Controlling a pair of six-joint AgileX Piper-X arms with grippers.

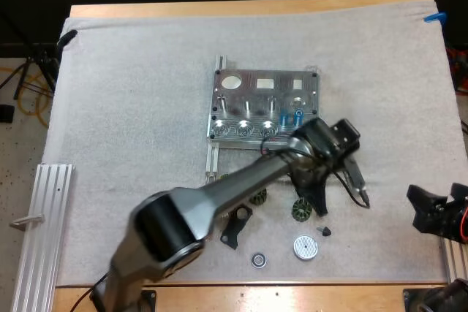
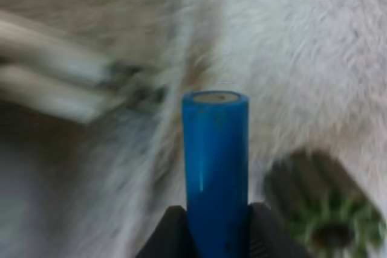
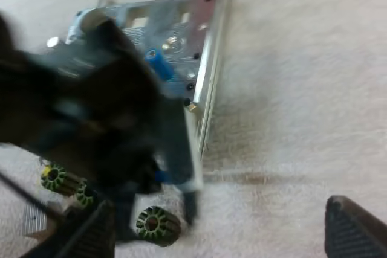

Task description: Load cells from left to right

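off the 5 o'clock corner of the metal fixture (image 1: 252, 100), above the white mat (image 1: 131, 107) on the desk (image 1: 248, 9), pinching 1 blue cell (image 2: 215, 167) from both sides with the left gripper (image 2: 216, 234), far end of it aimed at the mat, close by a green-and-black toothed wheel (image 2: 320, 222). judging the loading as partly done: apparently 2 loaded cells (image 1: 293, 117) standing near the fixture's 4 o'clock corner, and 3 bright seats (image 1: 243, 123) along its 6 o'clock side looking bare, though hard to be sure. left to do, by that reading: swinging the pinched cell toward 11 o'clock, over a free seat, then lowering it in and letting go. meanwhile, at the mat's 4 o'clock edge, well apart from the fixture, with the right gripper (image 1: 418, 208) spread and holding nothing.
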